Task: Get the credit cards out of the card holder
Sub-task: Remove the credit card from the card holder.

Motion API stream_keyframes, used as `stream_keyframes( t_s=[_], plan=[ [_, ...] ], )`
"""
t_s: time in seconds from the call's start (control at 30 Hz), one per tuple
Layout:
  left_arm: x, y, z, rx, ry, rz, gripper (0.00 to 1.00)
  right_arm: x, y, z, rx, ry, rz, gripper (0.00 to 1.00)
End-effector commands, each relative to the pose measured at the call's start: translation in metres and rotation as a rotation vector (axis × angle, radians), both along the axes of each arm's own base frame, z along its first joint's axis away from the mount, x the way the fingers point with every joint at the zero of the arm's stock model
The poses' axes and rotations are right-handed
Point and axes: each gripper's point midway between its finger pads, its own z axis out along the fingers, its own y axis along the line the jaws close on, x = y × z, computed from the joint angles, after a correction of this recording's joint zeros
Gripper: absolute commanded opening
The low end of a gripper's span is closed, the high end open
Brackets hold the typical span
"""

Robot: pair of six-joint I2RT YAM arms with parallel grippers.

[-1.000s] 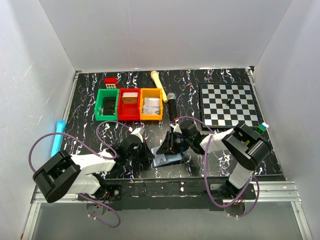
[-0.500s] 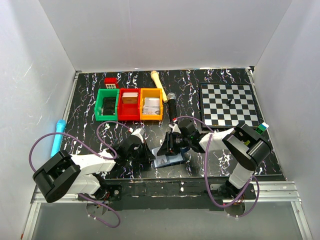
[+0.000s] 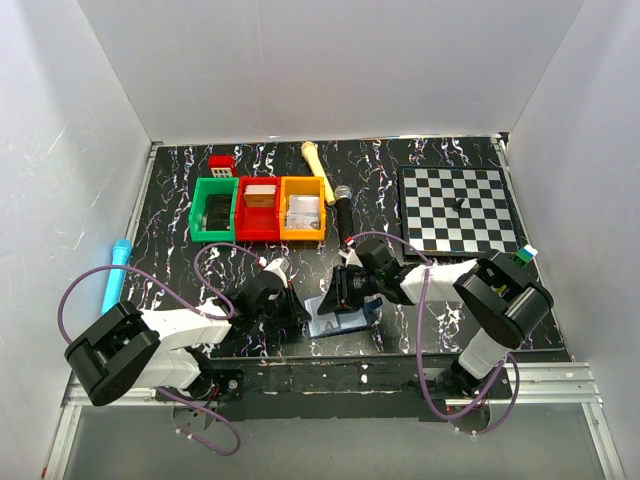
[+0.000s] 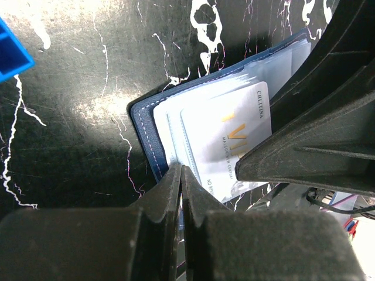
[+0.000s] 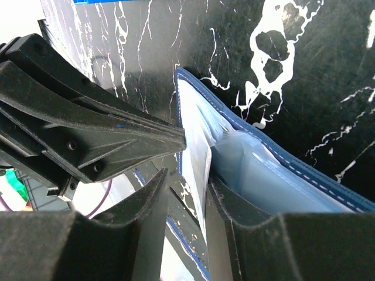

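right wrist view: my right gripper (image 5: 186, 193) is part open around a credit card (image 5: 199, 170) edge; card holder (image 5: 281, 170) lies beyond; my left gripper (image 4: 180, 181) pressed closed beside.

Credit card (image 4: 225, 140): gold "VI" (rest hidden), small print illegible.
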Motion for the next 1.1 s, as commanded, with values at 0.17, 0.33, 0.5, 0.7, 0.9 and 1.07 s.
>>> stream_keyframes(
  t_s=[0.17,0.33,0.5,0.7,0.9,1.07],
  plan=[
    [-0.021,0.027,-0.033,0.159,0.098,-0.003,0.0,0.01,-0.005,0.014,-0.013,-0.053,-0.005,0.36],
    [-0.022,0.028,-0.036,0.166,0.106,0.0,0.0,0.01,-0.007,0.013,-0.012,-0.055,-0.009,0.36],
    [-0.023,0.03,-0.038,0.174,0.113,0.0,0.0,0.011,-0.01,0.015,-0.006,-0.06,-0.018,0.34],
    [-0.026,0.033,-0.043,0.181,0.125,0.006,0.0,0.012,-0.015,0.014,-0.007,-0.059,-0.027,0.34],
    [-0.026,0.033,-0.042,0.178,0.124,0.007,0.0,0.015,-0.018,0.014,-0.004,-0.06,-0.035,0.33],
    [-0.026,0.033,-0.042,0.177,0.126,0.009,0.0,0.017,-0.022,0.014,-0.005,-0.061,-0.048,0.33]
  ],
)
